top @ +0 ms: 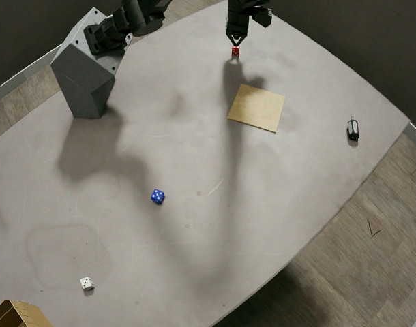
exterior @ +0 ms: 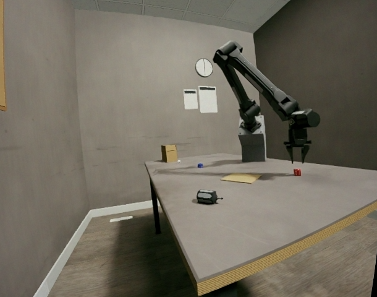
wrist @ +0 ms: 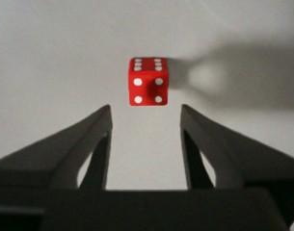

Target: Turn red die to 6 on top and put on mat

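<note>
The red die [top: 235,51] sits flat on the grey table near the far edge, off the tan mat [top: 256,107]. It also shows in the side view [exterior: 296,171], to the right of the mat [exterior: 240,177]. In the wrist view the die [wrist: 147,82] shows a four-pip face towards the camera and a six-pip face on its far side. My gripper [top: 236,39] [exterior: 297,159] hangs straight above the die, pointing down, a short way clear of it. Its fingers are partly open with nothing between them.
A blue die [top: 157,196] lies mid-table and a white die [top: 86,283] near the front left. A small black device [top: 352,129] lies at the right edge. A cardboard box [top: 14,315] stands at the left corner. The arm's grey base [top: 84,70] stands at the back left.
</note>
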Robot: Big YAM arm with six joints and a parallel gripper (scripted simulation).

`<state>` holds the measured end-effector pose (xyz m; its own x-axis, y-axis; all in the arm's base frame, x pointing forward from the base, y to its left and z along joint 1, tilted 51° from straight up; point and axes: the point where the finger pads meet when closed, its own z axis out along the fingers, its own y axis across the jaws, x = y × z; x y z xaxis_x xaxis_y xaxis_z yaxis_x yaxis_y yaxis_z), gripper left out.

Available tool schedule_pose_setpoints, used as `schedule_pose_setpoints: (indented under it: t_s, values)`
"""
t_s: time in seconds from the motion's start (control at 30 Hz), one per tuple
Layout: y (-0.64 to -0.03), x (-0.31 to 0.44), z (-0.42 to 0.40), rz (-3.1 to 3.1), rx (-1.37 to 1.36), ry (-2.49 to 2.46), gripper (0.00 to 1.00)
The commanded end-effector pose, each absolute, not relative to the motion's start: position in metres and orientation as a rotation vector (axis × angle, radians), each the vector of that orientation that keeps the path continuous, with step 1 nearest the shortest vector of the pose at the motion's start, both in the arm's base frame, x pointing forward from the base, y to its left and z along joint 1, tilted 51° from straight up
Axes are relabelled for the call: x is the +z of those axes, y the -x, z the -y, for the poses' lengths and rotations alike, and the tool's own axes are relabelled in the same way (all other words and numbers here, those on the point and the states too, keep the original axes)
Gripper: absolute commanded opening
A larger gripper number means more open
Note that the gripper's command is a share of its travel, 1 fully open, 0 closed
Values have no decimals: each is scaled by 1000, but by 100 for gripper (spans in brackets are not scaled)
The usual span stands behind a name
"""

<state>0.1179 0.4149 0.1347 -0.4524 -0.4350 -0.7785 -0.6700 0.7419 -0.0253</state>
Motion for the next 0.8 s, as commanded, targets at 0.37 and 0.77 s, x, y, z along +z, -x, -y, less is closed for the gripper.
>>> schedule_pose_setpoints:
  t_s: [0.37, 0.77]
  values:
    - [-133, 124, -424, -2115, 357, 828, 39]
    - [-135, 123, -426, -2118, 357, 824, 39]
